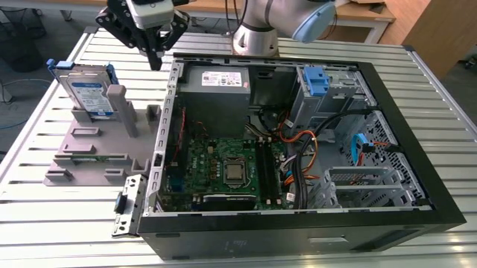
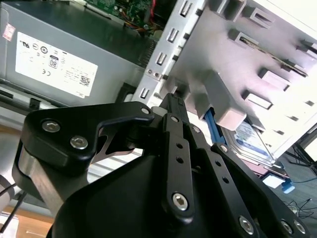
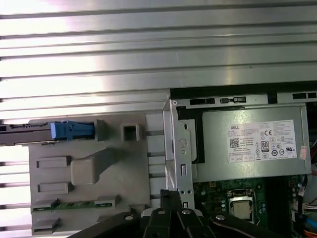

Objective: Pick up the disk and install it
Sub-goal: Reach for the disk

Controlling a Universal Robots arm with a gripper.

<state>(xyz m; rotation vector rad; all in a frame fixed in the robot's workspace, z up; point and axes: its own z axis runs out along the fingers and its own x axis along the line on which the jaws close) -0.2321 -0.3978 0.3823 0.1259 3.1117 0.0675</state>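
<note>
Gripper (image 1: 156, 62) hangs empty, fingertips closed together
Disk (image 1: 85, 94) stands upright in grey holder (image 1: 95, 149); gripper apart from it, above the computer case (image 1: 168, 106) edge

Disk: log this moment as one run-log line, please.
disk: upright in grey holder, ungrasped | gripper: fingers shut, empty, over gap between holder and computer case | install: not done

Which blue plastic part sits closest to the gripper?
The rail on the disk, standing in the grey holder outside the case; the blue latch inside is farther from the gripper.
</note>
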